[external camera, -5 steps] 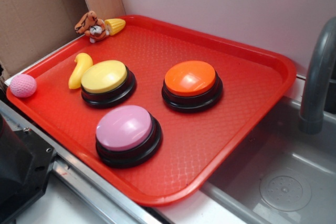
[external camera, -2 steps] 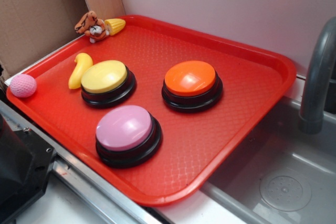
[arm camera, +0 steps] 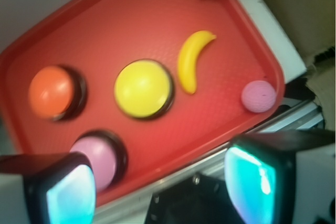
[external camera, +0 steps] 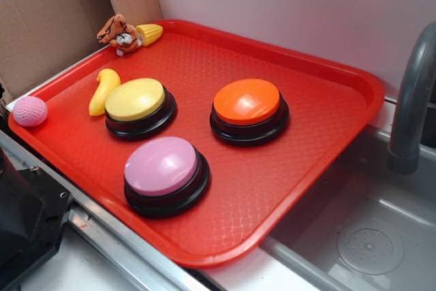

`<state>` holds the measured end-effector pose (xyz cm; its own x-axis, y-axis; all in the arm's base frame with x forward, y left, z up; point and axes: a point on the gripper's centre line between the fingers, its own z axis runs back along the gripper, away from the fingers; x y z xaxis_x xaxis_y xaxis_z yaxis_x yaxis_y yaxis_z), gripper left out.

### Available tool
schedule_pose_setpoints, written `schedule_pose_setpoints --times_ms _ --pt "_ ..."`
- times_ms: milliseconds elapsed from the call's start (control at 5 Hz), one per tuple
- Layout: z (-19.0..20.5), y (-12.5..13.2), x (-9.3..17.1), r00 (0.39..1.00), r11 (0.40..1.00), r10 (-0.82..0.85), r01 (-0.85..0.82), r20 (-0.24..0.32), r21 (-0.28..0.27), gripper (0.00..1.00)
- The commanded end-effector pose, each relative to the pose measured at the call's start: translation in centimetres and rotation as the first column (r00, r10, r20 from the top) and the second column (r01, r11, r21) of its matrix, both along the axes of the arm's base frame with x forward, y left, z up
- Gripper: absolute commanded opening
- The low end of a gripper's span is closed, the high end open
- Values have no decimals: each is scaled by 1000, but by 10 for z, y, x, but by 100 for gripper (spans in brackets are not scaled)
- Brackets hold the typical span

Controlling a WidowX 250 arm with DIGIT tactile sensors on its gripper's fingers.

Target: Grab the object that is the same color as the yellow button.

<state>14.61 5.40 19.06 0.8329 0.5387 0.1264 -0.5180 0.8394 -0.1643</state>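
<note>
The yellow banana toy lies flat on the red tray near its left edge, just beside the yellow button, and nothing holds it. Left of it a pink ball sits at the tray's rim; behind it a small tiger toy leans against a ridged yellow corn piece. Right of the yellow button stands an orange button, and in front of the yellow one a pink button. The gripper hangs well above the tray, jaws spread wide and empty. The likely trouble: the corn is yellow too, so it could be taken by mistake, and the banana lies so close to the button that one jaw may land on the dome, or the glossy curve may slip out.
</note>
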Motion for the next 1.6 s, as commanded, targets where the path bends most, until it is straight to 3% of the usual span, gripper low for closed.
schedule_pose_setpoints --times_ms 0,200,400,600,800,1000,1200,1400 --pt "-36 36 20 963 962 269 -270 36 40 100" --pt "-54 45 29 937 935 347 -349 29 60 100" --pt "-85 59 42 851 850 524 -525 26 49 100" --pt "-107 70 51 780 777 626 -625 10 68 100" --pt "-126 79 57 732 731 680 -681 33 52 100" --pt "-143 78 63 734 732 678 -679 29 55 100" --pt "-162 75 67 764 764 645 -645 -13 9 100" --pt "-173 71 69 774 774 633 -633 -9 19 100"
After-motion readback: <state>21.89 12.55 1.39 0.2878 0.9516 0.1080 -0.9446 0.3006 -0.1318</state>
